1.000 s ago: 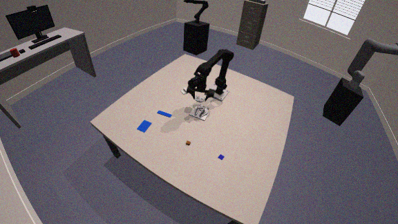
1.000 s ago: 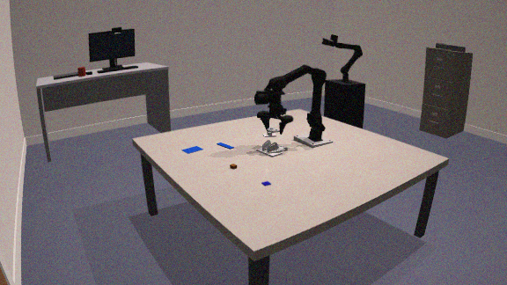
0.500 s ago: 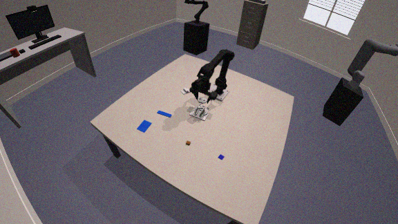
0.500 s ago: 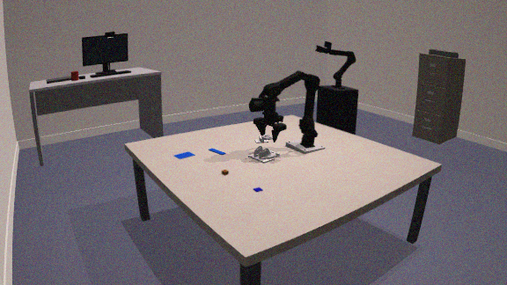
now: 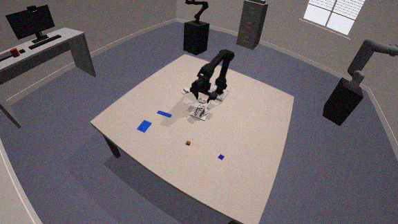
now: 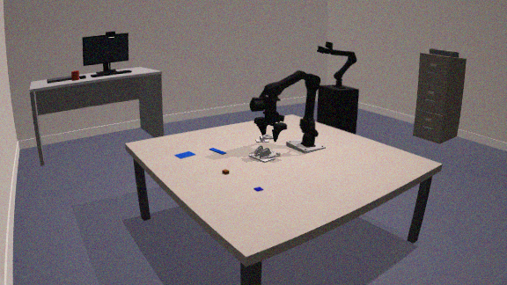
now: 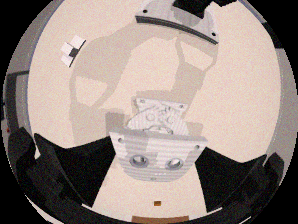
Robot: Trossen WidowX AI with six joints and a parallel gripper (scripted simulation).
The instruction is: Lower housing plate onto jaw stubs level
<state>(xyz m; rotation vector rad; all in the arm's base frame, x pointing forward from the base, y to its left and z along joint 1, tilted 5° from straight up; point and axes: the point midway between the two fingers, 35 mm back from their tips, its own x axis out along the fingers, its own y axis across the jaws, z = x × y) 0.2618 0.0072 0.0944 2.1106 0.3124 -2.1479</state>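
Note:
The housing plate [image 7: 156, 169] [image 5: 202, 99] is pale, with two round holes showing in the wrist view. My gripper [image 7: 157, 143] [image 5: 203, 98] [image 6: 269, 135] is shut on its two side edges and holds it in the air. The pale base [image 5: 204, 118] [image 6: 264, 159] [image 7: 142, 102] lies on the table, with the two grey jaws [image 5: 200, 111] [image 6: 262, 152] on it. In the wrist view the plate's edge hides the near part of the base. The plate is apart from the base, above it and somewhat to the arm side in the top view. The stubs are too small to tell.
The arm's own base plate [image 6: 318, 149] [image 7: 210, 31] is close behind. A small white stand [image 5: 185, 90] [image 7: 73, 51] is off to one side. A blue strip [image 5: 164, 113], a blue rectangle [image 5: 144, 126], an orange block [image 5: 188, 142] and a dark blue square [image 5: 221, 157] lie farther out.

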